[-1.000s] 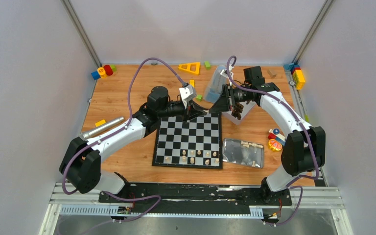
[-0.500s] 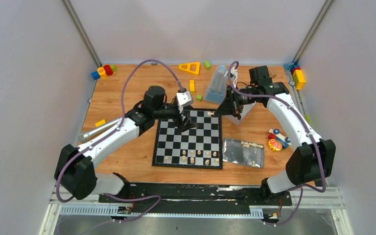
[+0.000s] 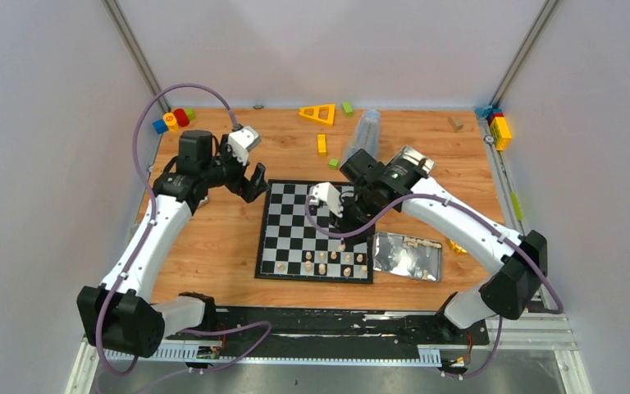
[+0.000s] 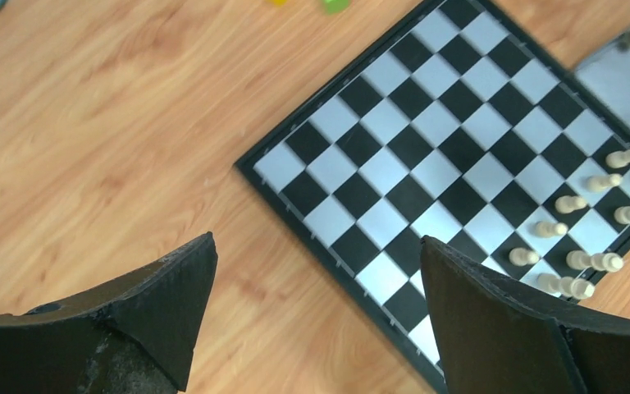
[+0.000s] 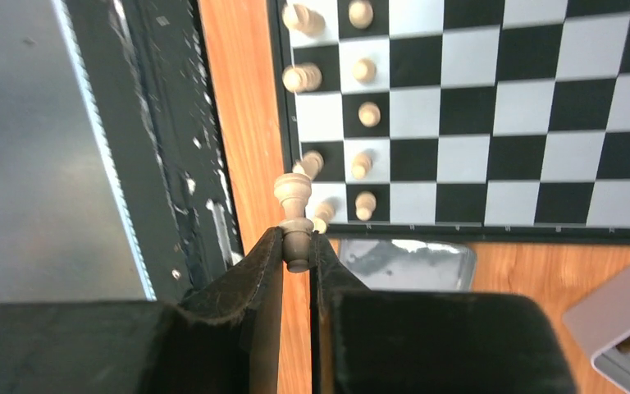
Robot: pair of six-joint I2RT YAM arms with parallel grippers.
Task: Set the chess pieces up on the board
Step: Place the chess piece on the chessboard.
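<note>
The board (image 3: 291,230) lies flat in the middle of the table. Several pale chess pieces (image 3: 321,263) stand in its two nearest rows, and they also show in the left wrist view (image 4: 574,203). My right gripper (image 3: 340,238) hangs over the board's near right part. In the right wrist view this gripper (image 5: 297,242) is shut on one cream chess piece (image 5: 293,197), whose top sticks out past the fingertips. My left gripper (image 3: 250,182) is open and empty beside the board's far left corner, over bare wood (image 4: 316,246).
A shiny tin lid (image 3: 408,255) holding loose chessmen (image 3: 414,243) lies right of the board. A yellow triangle (image 3: 318,113), a clear blue container (image 3: 362,135) and small blocks (image 3: 172,121) lie along the back. More blocks (image 3: 499,127) are at the far right.
My left gripper has opened and swung left off the board's far edge. My right arm has come from the back of the table down over the board's near right part.
</note>
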